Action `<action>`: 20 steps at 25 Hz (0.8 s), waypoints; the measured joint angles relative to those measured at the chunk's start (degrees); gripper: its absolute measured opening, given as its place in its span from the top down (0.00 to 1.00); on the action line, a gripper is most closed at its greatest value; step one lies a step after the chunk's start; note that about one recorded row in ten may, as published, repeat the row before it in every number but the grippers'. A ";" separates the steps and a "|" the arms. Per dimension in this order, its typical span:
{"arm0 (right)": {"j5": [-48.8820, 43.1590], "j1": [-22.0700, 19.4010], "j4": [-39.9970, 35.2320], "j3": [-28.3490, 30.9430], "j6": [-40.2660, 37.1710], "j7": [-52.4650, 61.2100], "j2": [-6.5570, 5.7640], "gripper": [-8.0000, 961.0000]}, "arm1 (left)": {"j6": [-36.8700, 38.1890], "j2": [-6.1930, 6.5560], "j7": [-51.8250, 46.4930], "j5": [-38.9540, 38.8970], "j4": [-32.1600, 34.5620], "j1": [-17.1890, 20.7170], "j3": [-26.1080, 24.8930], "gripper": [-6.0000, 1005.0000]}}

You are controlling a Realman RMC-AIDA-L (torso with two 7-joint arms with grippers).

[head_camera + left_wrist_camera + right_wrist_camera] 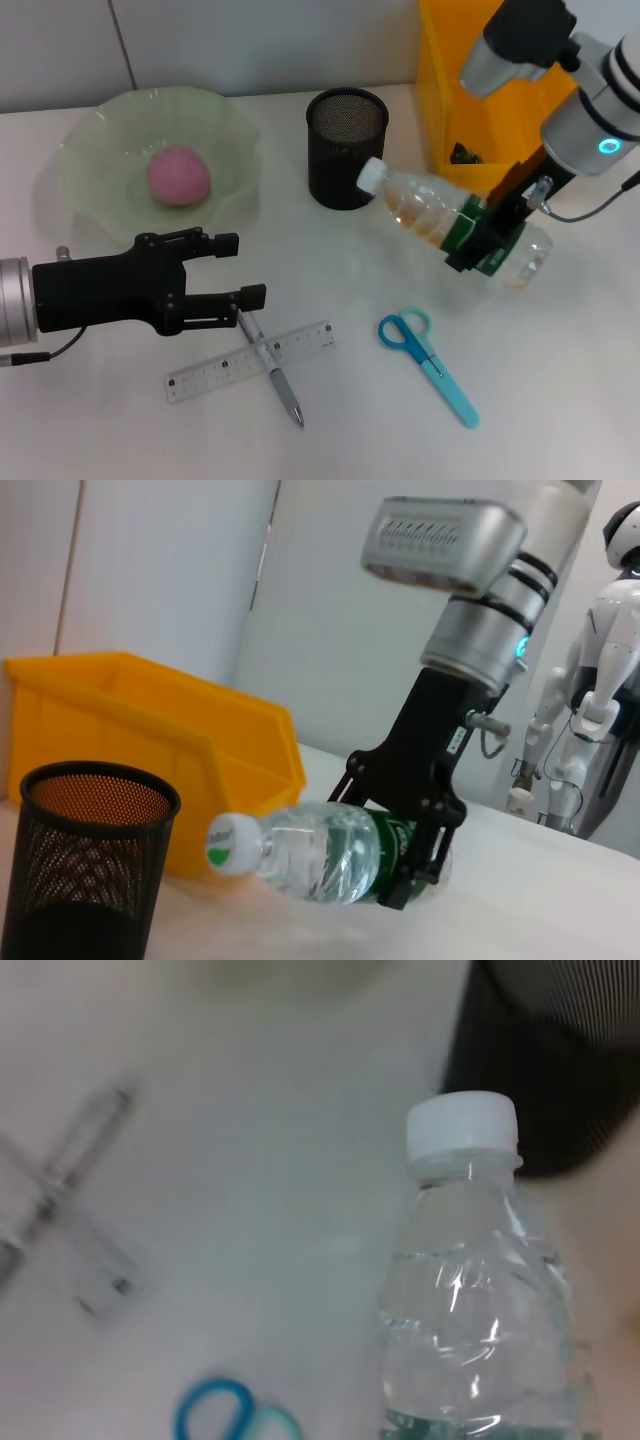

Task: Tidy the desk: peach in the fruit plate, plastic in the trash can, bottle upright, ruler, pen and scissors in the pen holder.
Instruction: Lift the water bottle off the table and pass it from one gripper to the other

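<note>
- The white desk runs up to a pale wall; a white humanoid robot stands in the room beyond.
- My right gripper clamps the bottle at its green label, tilted, cap toward the pen holder.
- My left gripper hovers wide open at lower left over the pen and ruler.
- The trash can is cut off at the top, its contents hard to make out.

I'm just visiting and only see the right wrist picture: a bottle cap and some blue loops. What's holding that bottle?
Observer: The right pincer is shut around the bottle at its green label.
Operator: Is it standing upright?
Observer: No, it is tilted, with its cap toward the pen holder.
Operator: And the other arm?
Observer: The left pincer hovers open by the pen and ruler.
</note>
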 joint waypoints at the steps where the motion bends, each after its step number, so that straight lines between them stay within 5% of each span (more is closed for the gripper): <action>1: 0.00 0.00 0.00 0.00 0.00 0.00 0.00 0.19 | 0.09 0.00 -0.01 -0.07 0.00 -0.01 -0.13 0.17; 9: 14.95 -8.96 -9.34 2.30 -0.05 -6.70 0.00 0.19 | 2.05 -0.75 -0.01 -0.50 0.09 -0.21 -4.39 0.17; 20: 39.93 -15.97 2.77 13.03 2.40 -34.26 0.93 0.18 | 2.51 -1.39 -0.04 -5.91 -0.46 0.01 -7.55 0.17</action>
